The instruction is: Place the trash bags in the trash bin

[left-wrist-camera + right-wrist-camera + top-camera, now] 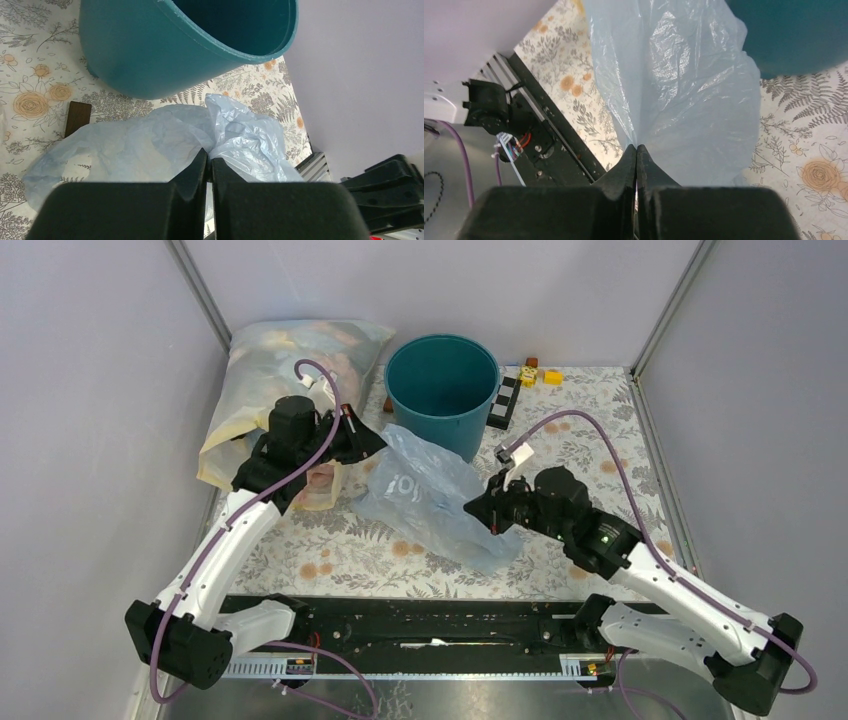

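Note:
The trash bag (430, 495), a crinkly pale blue film, hangs from my grippers above the flowered table just in front of the trash bin (442, 385), a round dark teal bucket standing upright. My left gripper (378, 443) is at the bag's upper left edge, shut on a fold of the film. In the left wrist view the left gripper (209, 155) pinches the bag (150, 145) below the bin (165, 45). My right gripper (472, 508) is at the bag's right side. The right wrist view shows that gripper (637, 148) shut on the film (679, 90), the bin (794, 35) beyond.
A large cloudy bag stuffed with items (290, 370) fills the back left corner behind the left arm. A black-and-white strip (503, 400) and small yellow blocks (540, 373) lie right of the bin. A black rail (420, 625) runs along the near edge. Grey walls enclose the table.

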`<state>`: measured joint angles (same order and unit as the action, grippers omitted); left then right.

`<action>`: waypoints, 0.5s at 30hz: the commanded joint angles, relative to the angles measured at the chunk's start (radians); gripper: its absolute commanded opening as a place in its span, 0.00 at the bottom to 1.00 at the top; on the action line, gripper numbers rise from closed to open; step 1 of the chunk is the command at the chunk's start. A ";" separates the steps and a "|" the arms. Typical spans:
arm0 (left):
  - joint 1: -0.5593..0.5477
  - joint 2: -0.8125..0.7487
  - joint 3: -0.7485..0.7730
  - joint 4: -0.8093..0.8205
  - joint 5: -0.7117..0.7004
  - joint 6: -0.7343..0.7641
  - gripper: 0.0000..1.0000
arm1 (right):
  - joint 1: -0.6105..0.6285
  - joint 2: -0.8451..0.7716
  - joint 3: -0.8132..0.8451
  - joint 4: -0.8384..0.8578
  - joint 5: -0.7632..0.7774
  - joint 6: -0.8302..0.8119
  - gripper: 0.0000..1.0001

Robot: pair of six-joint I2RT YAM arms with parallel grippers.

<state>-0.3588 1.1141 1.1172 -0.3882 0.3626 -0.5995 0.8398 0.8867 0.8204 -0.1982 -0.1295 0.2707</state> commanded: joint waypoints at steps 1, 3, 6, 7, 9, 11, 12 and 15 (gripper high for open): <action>0.004 -0.013 0.018 0.029 -0.031 0.034 0.06 | 0.007 -0.075 0.071 0.050 0.107 0.096 0.00; 0.004 -0.010 0.021 0.031 -0.018 0.045 0.05 | 0.007 -0.091 0.094 0.061 0.148 0.133 0.00; 0.005 -0.022 0.023 0.049 0.001 0.049 0.04 | 0.007 -0.068 0.156 0.064 0.152 0.153 0.00; 0.005 -0.031 0.024 0.060 0.005 0.042 0.04 | 0.006 -0.054 0.180 0.067 0.147 0.156 0.00; 0.004 -0.054 0.028 0.090 0.020 0.019 0.03 | 0.007 -0.018 0.233 0.082 0.134 0.158 0.00; 0.004 -0.068 0.043 0.125 0.056 -0.011 0.01 | 0.006 0.029 0.288 0.099 0.131 0.159 0.00; 0.004 -0.069 0.057 0.142 0.085 -0.028 0.00 | 0.007 0.057 0.318 0.107 0.132 0.158 0.00; 0.004 -0.033 0.109 0.190 0.171 -0.088 0.00 | 0.007 0.139 0.421 0.125 0.137 0.144 0.00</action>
<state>-0.3588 1.0798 1.1336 -0.3439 0.4114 -0.6125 0.8413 0.9455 1.1202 -0.1440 -0.0158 0.4126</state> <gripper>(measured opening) 0.004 0.014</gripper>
